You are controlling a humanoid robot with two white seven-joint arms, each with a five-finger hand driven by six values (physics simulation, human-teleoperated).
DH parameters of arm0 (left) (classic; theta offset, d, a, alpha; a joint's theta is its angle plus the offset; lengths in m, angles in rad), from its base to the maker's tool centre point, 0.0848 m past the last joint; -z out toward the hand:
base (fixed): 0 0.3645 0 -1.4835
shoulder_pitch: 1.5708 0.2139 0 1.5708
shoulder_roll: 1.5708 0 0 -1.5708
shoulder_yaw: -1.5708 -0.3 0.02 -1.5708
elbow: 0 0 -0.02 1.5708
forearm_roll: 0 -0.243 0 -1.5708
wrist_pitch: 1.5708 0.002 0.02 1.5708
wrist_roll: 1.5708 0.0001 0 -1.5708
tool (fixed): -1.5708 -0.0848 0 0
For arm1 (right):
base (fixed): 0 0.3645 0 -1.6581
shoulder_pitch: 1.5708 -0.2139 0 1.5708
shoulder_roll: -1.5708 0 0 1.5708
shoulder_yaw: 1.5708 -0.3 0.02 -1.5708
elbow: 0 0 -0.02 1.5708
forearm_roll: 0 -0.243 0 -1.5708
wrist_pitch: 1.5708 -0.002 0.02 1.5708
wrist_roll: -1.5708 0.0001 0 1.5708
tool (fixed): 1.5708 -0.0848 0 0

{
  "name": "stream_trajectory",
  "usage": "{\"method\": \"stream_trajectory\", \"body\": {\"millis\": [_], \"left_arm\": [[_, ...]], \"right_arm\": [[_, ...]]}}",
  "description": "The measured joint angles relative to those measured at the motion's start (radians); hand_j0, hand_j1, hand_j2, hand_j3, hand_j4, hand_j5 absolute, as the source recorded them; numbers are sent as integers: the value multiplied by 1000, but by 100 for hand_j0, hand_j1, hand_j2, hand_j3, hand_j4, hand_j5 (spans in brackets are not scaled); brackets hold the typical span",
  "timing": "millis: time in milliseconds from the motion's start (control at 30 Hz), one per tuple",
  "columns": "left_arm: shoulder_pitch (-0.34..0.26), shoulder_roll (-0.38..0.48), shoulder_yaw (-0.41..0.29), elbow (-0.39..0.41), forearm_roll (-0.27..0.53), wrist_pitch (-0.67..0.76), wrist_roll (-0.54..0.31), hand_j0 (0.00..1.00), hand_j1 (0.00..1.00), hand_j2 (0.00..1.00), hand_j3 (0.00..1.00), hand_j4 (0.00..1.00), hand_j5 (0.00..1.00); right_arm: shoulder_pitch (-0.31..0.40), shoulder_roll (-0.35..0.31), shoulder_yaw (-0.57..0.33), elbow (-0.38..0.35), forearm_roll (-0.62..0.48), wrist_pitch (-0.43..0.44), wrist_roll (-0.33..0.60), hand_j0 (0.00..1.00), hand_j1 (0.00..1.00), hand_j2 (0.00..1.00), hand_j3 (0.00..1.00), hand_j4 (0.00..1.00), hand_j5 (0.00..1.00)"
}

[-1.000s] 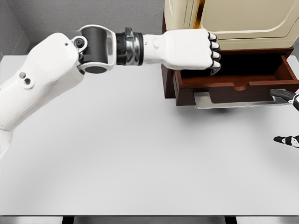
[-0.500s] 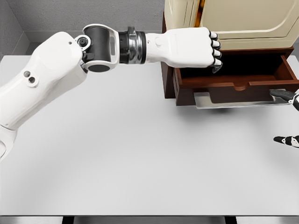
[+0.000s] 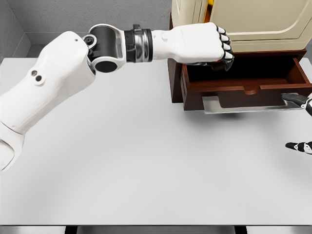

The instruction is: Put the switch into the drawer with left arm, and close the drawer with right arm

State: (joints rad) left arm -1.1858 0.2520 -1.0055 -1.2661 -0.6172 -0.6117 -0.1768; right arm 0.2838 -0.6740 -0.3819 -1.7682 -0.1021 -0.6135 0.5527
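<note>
Though the cabinet faces the camera squarely, no brand, label or writing can be read on anything. The brown drawer (image 3: 243, 83) stands pulled open from the brown cabinet base, its front edge toward the table (image 3: 146, 161); its interior is dark and what lies inside cannot be told. A grey flat piece (image 3: 243, 104) projects just below the drawer front. A cream unit (image 3: 253, 19) sits on top of the cabinet. The white table spreads wide and bare in front and to the left. Left arm reaches across from the picture's left, forearm level, left hand (image 3: 202, 44) over the drawer's rear left corner, fingers (image 3: 225, 48) curled down; whether they hold the switch cannot be told. Right hand (image 3: 302, 146) shows only fingertips at the right edge, near the drawer's right end.
</note>
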Motion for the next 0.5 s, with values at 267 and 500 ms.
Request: {"method": "stream_trajectory", "body": {"millis": [267, 500], "left_arm": [[3, -7, -2, 11, 41, 0, 2, 51, 51, 51, 51, 51, 51], [17, -8, 3, 18, 68, 0, 16, 51, 51, 51, 51, 51, 51]], "right_arm": [[0, 0, 0, 0, 0, 0, 0, 100, 100, 100, 100, 100, 100], [0, 0, 0, 0, 0, 0, 0, 100, 100, 100, 100, 100, 100]]}}
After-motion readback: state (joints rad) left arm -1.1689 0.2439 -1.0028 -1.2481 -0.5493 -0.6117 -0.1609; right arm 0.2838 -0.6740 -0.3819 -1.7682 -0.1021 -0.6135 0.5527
